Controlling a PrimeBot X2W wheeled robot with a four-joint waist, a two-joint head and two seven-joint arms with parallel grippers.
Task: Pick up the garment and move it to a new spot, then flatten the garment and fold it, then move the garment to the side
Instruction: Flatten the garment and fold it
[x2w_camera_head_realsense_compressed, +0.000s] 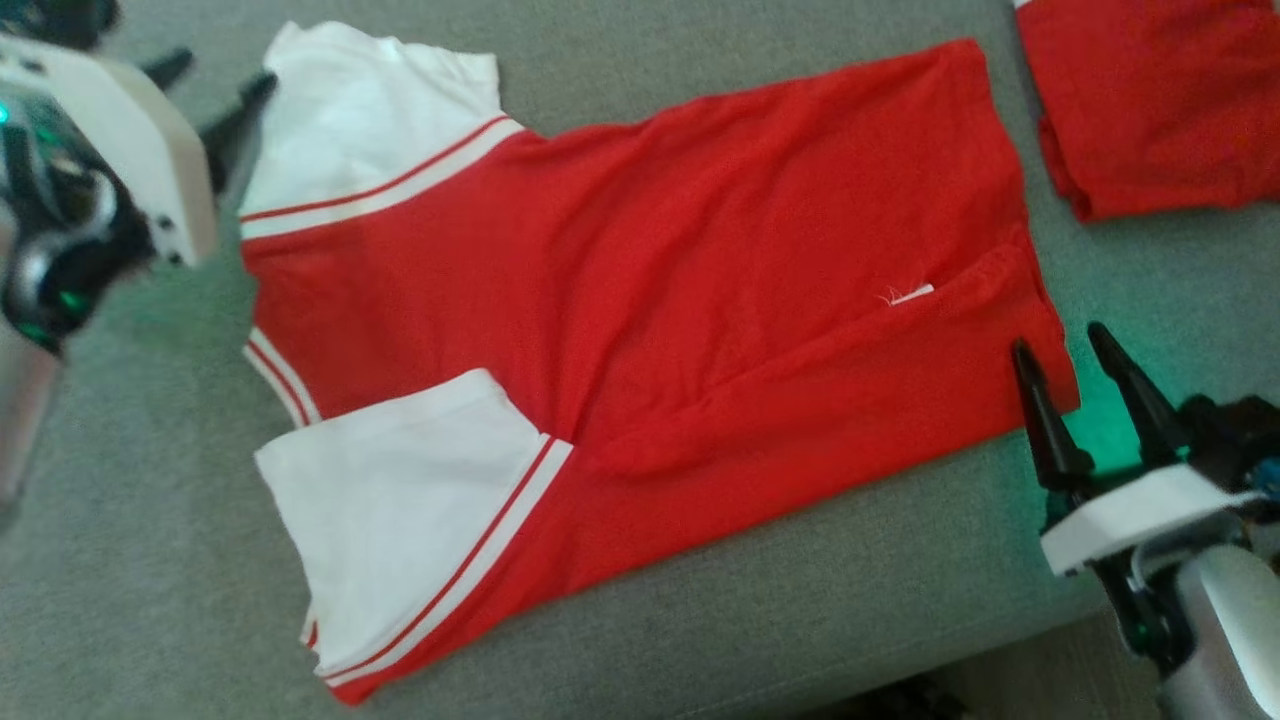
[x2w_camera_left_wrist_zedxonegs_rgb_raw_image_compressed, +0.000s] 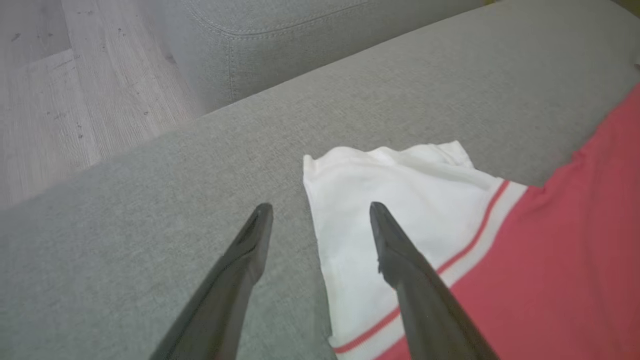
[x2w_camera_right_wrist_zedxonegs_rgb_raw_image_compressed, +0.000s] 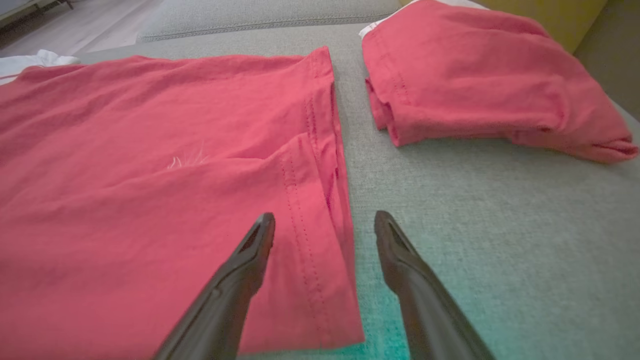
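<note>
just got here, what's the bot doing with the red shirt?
The red shirt with white sleeves lies spread on the grey cushion. Both arms are at its ends, holding nothing: the left pincer is open over the edge of a white sleeve, the right pincer open astride the hem. A second red garment, folded, sits beside it.

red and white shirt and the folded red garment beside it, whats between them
A bare strip of grey cushion; the shirt and the folded red garment lie apart, as the right wrist view shows.
</note>
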